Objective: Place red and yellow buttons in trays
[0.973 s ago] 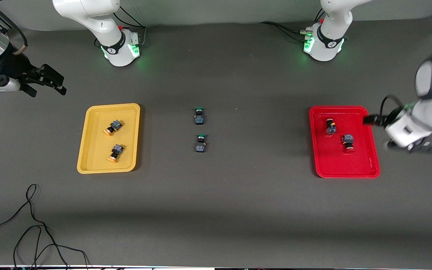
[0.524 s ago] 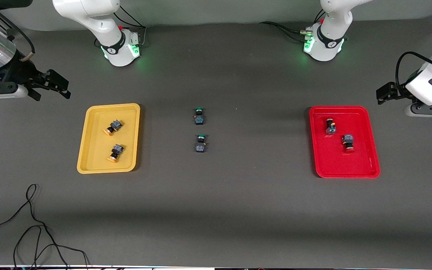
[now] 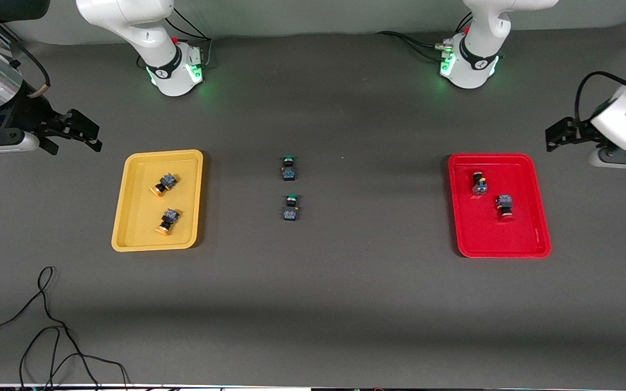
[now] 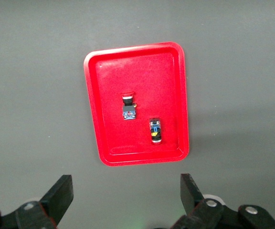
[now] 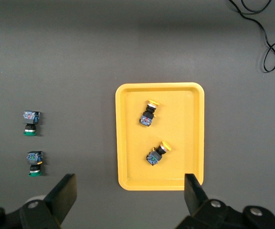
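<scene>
The shallow yellow plastic tray [image 3: 156, 201] lies toward the right arm's end of the dark grey table [image 3: 313, 304]. In it lie two dark-bodied push-button switches with orange-yellow caps, one [image 3: 163, 183] farther from the front camera than the other [image 3: 168, 221], apart from each other.

The shallow red plastic tray [image 3: 500, 205] lies toward the left arm's end. It holds two dark-bodied switches with red caps, one [image 3: 479, 183] farther from the camera, the other [image 3: 504, 206] nearer and just beside it.

Between the trays, on the bare table, two similar switches with green caps lie in a line, one [image 3: 288, 167] farther from the camera than the other [image 3: 290, 207].

The right gripper [image 3: 76, 130] hangs over the table at the right arm's end, clear of the yellow tray, fingers spread apart and empty. The left gripper [image 4: 126, 193] hangs over the table at the left arm's end, clear of the red tray, fingers likewise spread and empty.

A loose black cable [image 3: 47, 326] lies on the table near the camera, at the right arm's end.
</scene>
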`<act>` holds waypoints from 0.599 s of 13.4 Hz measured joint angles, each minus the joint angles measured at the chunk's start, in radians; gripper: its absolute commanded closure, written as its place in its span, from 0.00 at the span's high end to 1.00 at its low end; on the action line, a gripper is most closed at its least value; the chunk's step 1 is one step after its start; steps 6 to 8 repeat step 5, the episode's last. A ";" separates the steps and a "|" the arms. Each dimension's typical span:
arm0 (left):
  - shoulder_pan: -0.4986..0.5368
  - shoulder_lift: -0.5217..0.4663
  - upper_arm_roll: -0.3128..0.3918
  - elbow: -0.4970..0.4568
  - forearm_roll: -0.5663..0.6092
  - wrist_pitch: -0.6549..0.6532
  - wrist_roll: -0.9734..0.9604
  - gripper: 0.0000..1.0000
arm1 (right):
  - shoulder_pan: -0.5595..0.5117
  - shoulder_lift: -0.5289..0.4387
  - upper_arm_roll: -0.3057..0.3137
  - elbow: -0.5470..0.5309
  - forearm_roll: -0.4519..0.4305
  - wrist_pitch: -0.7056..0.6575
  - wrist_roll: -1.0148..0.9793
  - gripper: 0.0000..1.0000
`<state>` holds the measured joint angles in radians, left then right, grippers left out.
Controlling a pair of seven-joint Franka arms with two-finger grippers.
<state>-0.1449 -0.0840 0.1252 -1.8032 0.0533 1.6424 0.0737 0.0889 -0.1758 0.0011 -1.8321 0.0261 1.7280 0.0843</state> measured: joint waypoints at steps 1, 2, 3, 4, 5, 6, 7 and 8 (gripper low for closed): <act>-0.003 0.003 0.014 0.001 0.000 0.000 -0.002 1.00 | 0.000 0.005 0.000 0.005 -0.001 0.001 0.000 1.00; 0.005 0.007 0.012 0.002 0.000 0.000 -0.004 1.00 | 0.000 0.011 0.000 0.009 -0.001 0.001 0.000 1.00; 0.029 0.010 -0.009 0.003 0.000 0.000 -0.005 1.00 | 0.000 0.018 0.000 0.013 -0.001 0.001 0.000 1.00; 0.066 0.010 -0.047 0.005 0.000 0.000 -0.007 1.00 | 0.000 0.025 0.000 0.015 -0.001 0.002 0.000 1.00; 0.101 0.010 -0.086 0.008 0.000 -0.001 -0.008 1.00 | 0.000 0.030 0.000 0.016 -0.001 0.004 0.000 1.00; 0.101 0.010 -0.086 0.008 0.000 -0.001 -0.008 1.00 | 0.000 0.030 0.000 0.016 -0.001 0.004 0.000 1.00; 0.101 0.010 -0.086 0.008 0.000 -0.001 -0.008 1.00 | 0.000 0.030 0.000 0.016 -0.001 0.004 0.000 1.00; 0.101 0.010 -0.086 0.008 0.000 -0.001 -0.008 1.00 | 0.000 0.030 0.000 0.016 -0.001 0.004 0.000 1.00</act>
